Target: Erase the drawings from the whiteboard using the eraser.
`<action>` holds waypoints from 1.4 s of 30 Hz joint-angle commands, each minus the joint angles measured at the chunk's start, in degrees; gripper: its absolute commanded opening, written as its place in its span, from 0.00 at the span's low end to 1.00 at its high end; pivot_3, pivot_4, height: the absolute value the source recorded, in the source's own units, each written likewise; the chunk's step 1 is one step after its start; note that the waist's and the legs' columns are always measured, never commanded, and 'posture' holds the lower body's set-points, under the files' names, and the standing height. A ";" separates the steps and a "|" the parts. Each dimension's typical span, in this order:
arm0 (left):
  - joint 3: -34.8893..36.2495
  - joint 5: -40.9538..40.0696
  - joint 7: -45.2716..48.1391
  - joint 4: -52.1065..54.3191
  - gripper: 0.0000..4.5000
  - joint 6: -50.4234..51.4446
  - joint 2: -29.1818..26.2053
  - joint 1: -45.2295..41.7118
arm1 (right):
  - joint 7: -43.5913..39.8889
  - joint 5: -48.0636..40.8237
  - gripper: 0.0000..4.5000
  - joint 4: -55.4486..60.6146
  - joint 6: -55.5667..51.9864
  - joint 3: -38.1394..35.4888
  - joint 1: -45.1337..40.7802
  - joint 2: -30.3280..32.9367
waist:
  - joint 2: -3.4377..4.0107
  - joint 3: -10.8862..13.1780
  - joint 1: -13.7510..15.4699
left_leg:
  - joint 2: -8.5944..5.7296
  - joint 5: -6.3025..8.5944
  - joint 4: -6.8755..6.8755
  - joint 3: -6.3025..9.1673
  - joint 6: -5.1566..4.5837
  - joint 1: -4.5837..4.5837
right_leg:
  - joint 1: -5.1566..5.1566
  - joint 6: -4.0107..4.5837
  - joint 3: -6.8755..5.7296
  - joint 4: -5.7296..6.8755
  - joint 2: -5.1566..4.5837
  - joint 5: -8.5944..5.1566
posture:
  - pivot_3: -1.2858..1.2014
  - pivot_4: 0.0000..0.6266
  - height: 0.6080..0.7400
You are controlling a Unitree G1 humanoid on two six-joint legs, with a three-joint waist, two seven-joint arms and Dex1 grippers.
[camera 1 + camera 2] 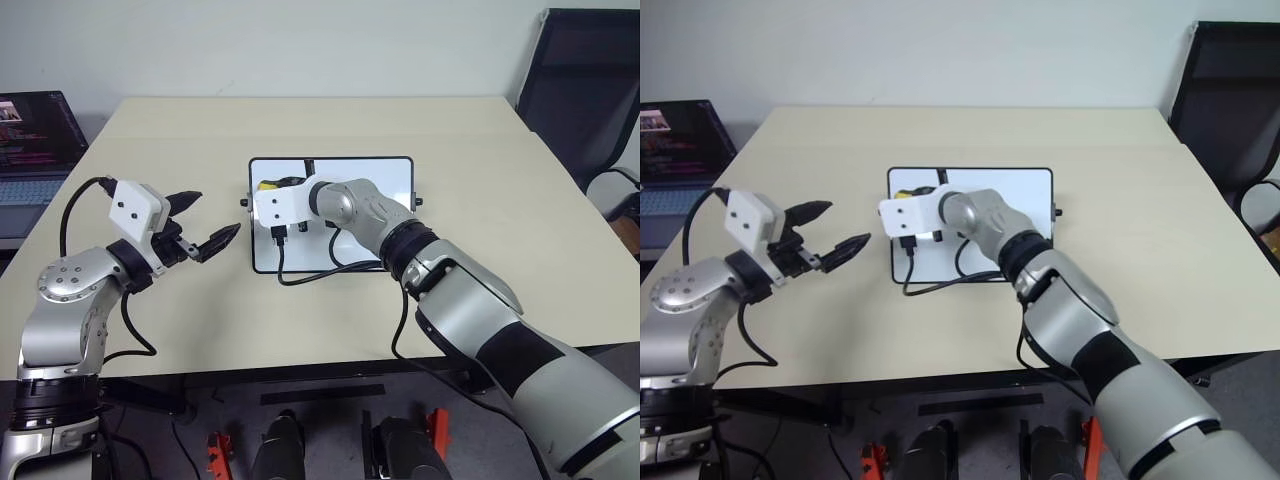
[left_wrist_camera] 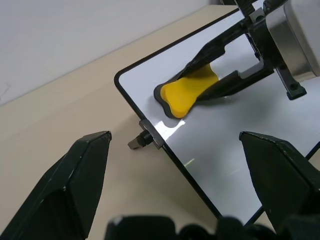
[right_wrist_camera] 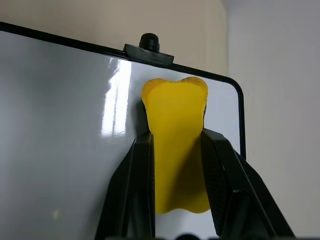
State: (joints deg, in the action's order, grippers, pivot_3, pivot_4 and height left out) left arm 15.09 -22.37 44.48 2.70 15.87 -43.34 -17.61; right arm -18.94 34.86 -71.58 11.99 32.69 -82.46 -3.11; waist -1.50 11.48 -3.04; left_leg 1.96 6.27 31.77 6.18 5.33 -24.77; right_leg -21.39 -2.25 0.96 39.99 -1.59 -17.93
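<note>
The eraser (image 3: 176,150) is plain bright yellow with a dark underside rim. The whiteboard (image 1: 365,172) is glossy white inside a thin black frame, its knob (image 3: 149,42) black. Both grippers — left gripper (image 1: 212,224), right gripper (image 3: 176,200) — have black fingers on white-and-silver arms. The counter (image 1: 300,125) is plain pale beige, unpatterned.

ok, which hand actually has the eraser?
The right hand: its fingers are shut on the yellow eraser, pressing it on the whiteboard near a corner. The left hand is open and empty, off the board's side.
</note>
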 commanded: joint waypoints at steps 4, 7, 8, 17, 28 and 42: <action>0.45 0.10 0.15 1.08 1.00 -0.91 -0.17 -0.85 | 6.83 0.20 0.21 -2.11 -2.10 -1.34 -2.32 2.59 | 0.00 0.00 0.32 | 0.00 -0.02 0.06 0.00 0.01 -0.03 | -0.01 0.06 0.02 -0.01 -0.01 0.01 | 0.52 0.24 1.00; 0.52 0.07 0.15 1.02 1.00 -0.94 -0.17 -0.85 | 2.62 1.26 0.21 -2.99 -2.51 0.52 -0.61 3.02 | 0.00 0.00 0.29 | 0.00 -0.02 0.05 -0.01 0.01 -0.02 | -0.01 -0.03 0.01 -0.01 0.00 0.05 | 0.52 0.24 1.00; 0.54 0.04 0.17 1.00 1.00 -0.93 -0.17 -0.86 | 0.92 1.66 0.21 -3.13 -2.54 1.21 0.04 3.05 | -0.01 -0.01 0.28 | 0.00 -0.02 0.03 -0.01 0.01 -0.02 | -0.01 -0.01 0.01 0.00 0.00 0.05 | 0.52 0.24 1.00; 0.11 0.09 0.20 0.94 1.00 -0.87 0.00 -1.30 | 5.81 0.96 0.21 -2.04 -2.23 -0.04 -0.91 3.46 | 0.00 -0.03 0.40 | 0.20 -0.02 0.05 -0.01 0.01 0.09 | 0.04 0.32 -0.01 -0.01 0.17 0.08 | 0.52 0.24 1.00; 0.43 -2.88 1.90 4.14 1.00 0.98 0.53 0.31 | -19.67 -18.79 0.21 34.03 -12.95 -14.46 18.31 10.76 | -0.09 -0.08 0.99 | 0.63 -0.07 0.05 -0.20 0.04 -0.06 | -0.04 0.27 -0.04 -0.06 0.48 0.24 | 0.52 0.24 1.00; -12.96 -5.57 11.32 9.55 1.00 6.18 3.19 -7.97 | -22.88 -27.13 0.21 98.49 -63.57 -33.86 65.40 30.53 | 0.03 0.00 0.82 | 0.72 0.10 0.18 -0.52 0.30 -0.07 | -0.05 0.22 0.09 -0.11 0.46 -0.04 | 0.52 0.24 1.00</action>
State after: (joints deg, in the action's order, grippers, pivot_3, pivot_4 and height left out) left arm 3.09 -27.18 54.34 11.28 22.12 -40.43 -23.70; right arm -44.16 7.76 24.37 -50.23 2.30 -17.10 26.49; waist -1.47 11.48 -2.21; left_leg 2.67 6.38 31.95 5.62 5.62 -24.85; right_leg -21.45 -1.87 1.08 39.88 -1.14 -18.04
